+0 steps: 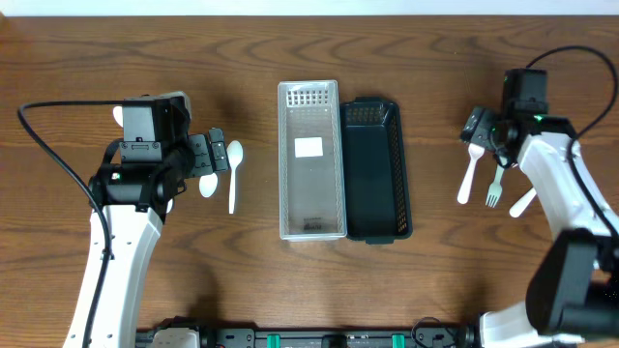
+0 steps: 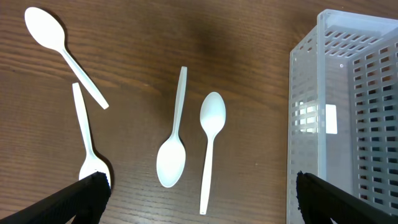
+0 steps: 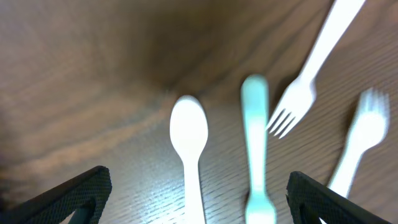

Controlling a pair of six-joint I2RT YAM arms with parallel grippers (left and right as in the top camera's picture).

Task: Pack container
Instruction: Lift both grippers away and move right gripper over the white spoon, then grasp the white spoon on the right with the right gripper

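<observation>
So far nothing looks packed: the slotted clear container [image 1: 311, 193] at frame centre and the black container [image 1: 375, 174] just beside it sit empty, white spoons [image 1: 233, 174] lie left, forks [image 1: 495, 184] right, and the left gripper [image 2: 202, 180] and right gripper [image 3: 199, 179] both gape wide, holding nothing.

Pictured reaching forward, left arm [image 1: 114, 253] and right arm [image 1: 559, 184] bent inward at the wrist; left gripper [image 1: 221, 153] spread wide, gripping nothing; right gripper [image 1: 474, 129] equally wide, likewise empty.
</observation>
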